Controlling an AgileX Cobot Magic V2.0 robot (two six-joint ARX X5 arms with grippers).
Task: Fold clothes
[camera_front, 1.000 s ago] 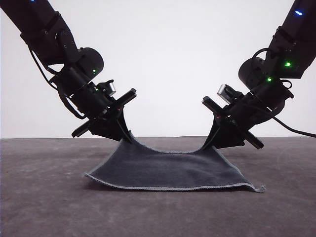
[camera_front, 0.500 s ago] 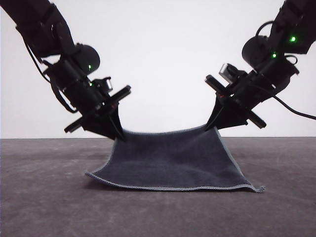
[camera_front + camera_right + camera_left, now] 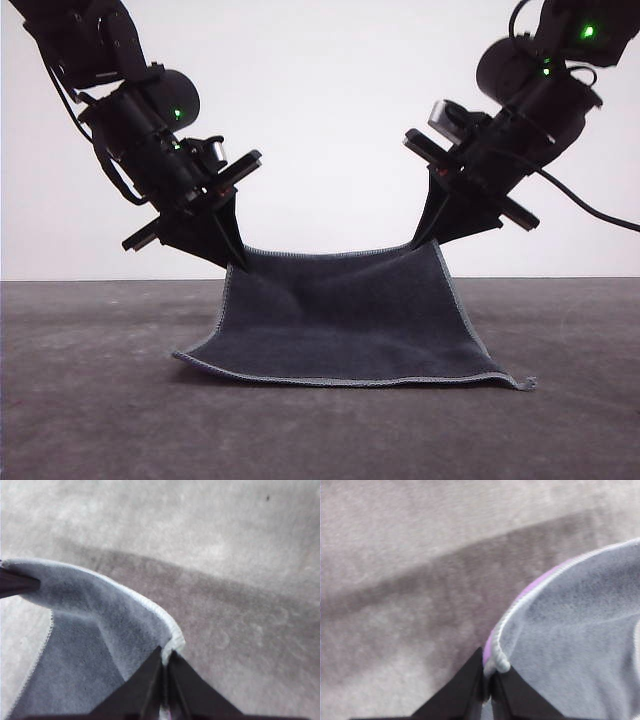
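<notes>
The clothes are one dark grey cloth [image 3: 340, 320] with light-grey stitched edging. Its far edge is lifted off the table, while its near edge still lies flat. My left gripper [image 3: 238, 262] is shut on the far left corner. My right gripper [image 3: 428, 240] is shut on the far right corner. In the left wrist view the pinched corner [image 3: 495, 662] shows a purple underside along its edge, held at the left gripper [image 3: 487, 677]. The right wrist view has the other corner [image 3: 172, 642] in the right gripper [image 3: 164, 667], with the cloth hanging away below.
A grey felt-like table surface [image 3: 100, 420] runs under the cloth and out to both sides. Behind it stands a plain white wall [image 3: 330, 120]. The near right corner of the cloth [image 3: 525, 382] sticks out flat on the table.
Both grippers have risen, lifting the cloth's far edge from a sag near the table to a taut raised line. The near edge has stayed in place.
</notes>
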